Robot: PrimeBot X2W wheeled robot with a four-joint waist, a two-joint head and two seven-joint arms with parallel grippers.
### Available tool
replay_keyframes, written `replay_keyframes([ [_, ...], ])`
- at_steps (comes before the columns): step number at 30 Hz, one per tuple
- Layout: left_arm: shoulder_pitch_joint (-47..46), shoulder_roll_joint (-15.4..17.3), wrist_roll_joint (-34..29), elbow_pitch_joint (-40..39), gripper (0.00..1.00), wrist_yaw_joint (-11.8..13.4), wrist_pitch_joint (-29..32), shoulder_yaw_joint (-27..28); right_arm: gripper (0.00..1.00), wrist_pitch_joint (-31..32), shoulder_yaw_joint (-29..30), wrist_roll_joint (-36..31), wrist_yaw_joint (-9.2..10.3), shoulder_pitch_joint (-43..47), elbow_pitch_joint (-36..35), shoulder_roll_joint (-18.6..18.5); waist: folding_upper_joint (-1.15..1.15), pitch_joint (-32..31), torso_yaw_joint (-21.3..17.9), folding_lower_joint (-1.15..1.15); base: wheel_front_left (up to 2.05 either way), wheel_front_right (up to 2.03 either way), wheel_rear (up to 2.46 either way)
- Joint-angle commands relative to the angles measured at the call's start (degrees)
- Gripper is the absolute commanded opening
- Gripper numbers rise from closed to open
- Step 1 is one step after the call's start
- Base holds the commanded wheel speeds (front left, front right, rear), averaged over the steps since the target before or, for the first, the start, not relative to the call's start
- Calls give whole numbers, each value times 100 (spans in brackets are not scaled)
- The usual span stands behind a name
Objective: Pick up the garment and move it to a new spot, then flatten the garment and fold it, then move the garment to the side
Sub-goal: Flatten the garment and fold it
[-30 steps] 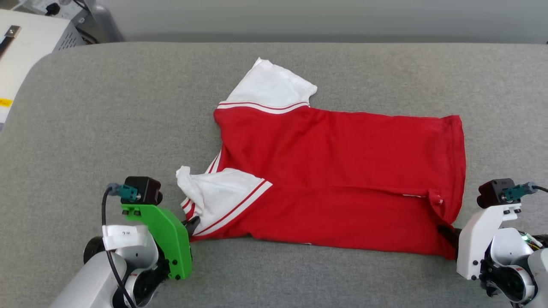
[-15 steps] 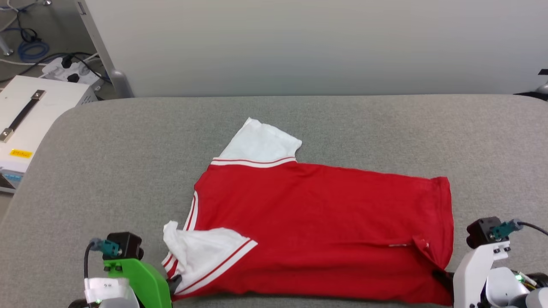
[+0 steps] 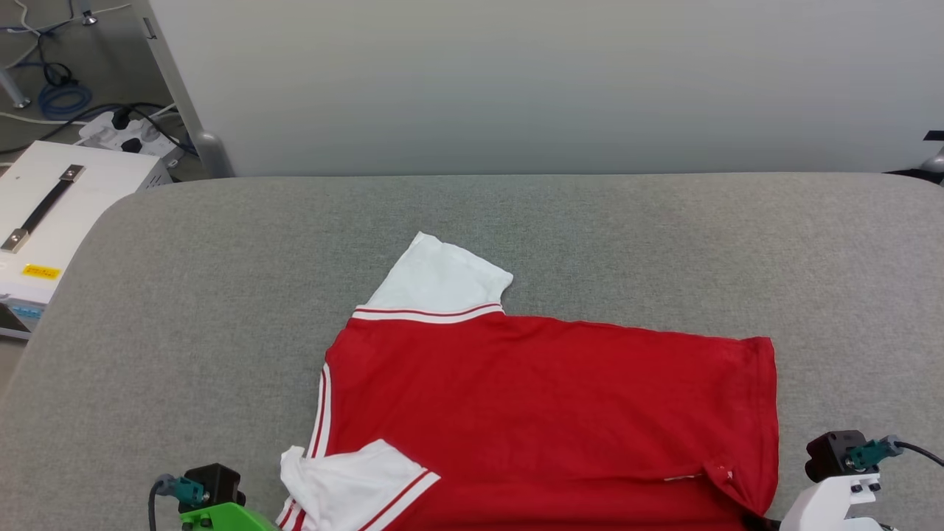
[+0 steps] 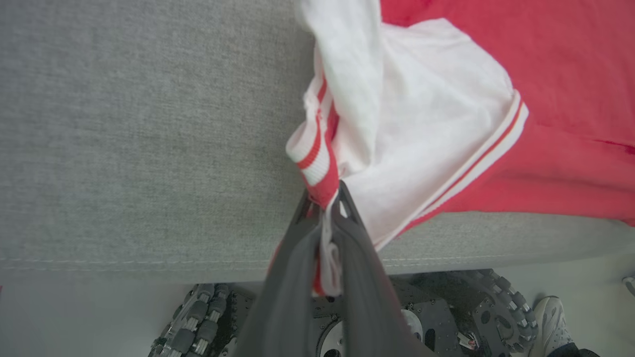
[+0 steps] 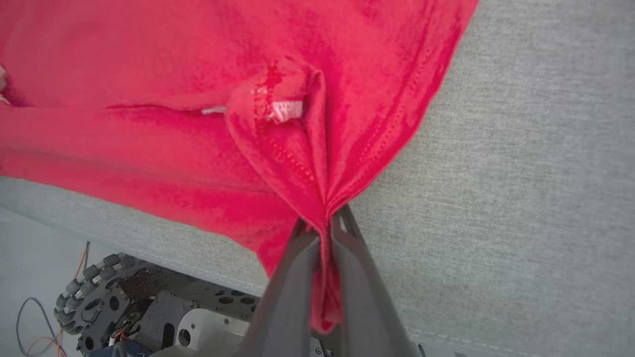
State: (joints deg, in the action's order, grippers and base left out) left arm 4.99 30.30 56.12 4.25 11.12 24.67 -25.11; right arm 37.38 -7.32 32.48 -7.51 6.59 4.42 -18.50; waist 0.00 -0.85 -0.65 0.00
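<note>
At the near edge of the grey padded surface point(image 3: 184, 295), I have the left gripper point(image 4: 325, 201) clamped on the striped trim beside the bunched white near sleeve point(image 4: 421, 114) of the red jersey point(image 3: 546, 413). The right gripper point(image 5: 323, 220) is pinched on its hem corner. Two grips set well apart tension the near side, so I judge the cloth can be drawn flat. The body lies spread over the surface's middle. The far sleeve point(image 3: 442, 276) lies flat, pointing toward the far edge.
</note>
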Motion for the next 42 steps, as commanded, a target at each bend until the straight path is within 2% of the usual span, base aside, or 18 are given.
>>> replay_keyframes([
  [1, -149, -63, 32, 107, 46, -55, -51, 10, 64, -115, 14, -51, 2, 55, 35, 29, 0, 18, -9, 0, 0, 0, 0],
  [2, -206, -109, 29, 204, 100, -81, -92, 10, 100, -228, 14, -58, 2, 57, 45, 62, 0, 23, -14, 0, 0, 0, 0],
  [8, -461, -190, -99, 441, 100, -184, -410, 62, 100, -1236, 135, -255, 2, 89, -128, 214, 0, 5, -19, 0, 0, 0, 0],
  [17, -922, -369, -618, 394, 100, -107, -1553, 299, 100, -3086, 732, -1182, 2, 98, -678, 799, 0, 75, -79, 0, 0, 0, 0],
  [21, -1305, -519, -962, 426, 100, -153, -2078, 253, 100, -3480, 830, -1473, 2, -22, -938, 953, 0, 306, -197, 0, 0, 0, 0],
  [29, -2621, -881, -1479, 1052, 100, -353, -2782, 135, 100, -3798, 776, -1458, 2, -567, -1091, 869, 0, 1049, -550, 0, 0, 0, 0],
  [36, -3965, -975, -1482, 2196, 100, -851, -2634, 78, 100, -3933, 706, -1349, 2, -1037, -968, 801, 0, 1544, -916, 0, 0, 0, 0],
  [39, -4539, -910, -1304, 2653, 100, -1187, -2249, 95, 100, -3985, 642, -1282, 2, -1225, -874, 806, 0, 1766, -1098, 0, 0, 0, 0],
  [42, -5043, -783, -1126, 3082, 100, -1486, -1572, 25, 100, -4071, 583, -1190, 2, -1394, -759, 832, 0, 1944, -1251, 0, 0, 0, 0],
])
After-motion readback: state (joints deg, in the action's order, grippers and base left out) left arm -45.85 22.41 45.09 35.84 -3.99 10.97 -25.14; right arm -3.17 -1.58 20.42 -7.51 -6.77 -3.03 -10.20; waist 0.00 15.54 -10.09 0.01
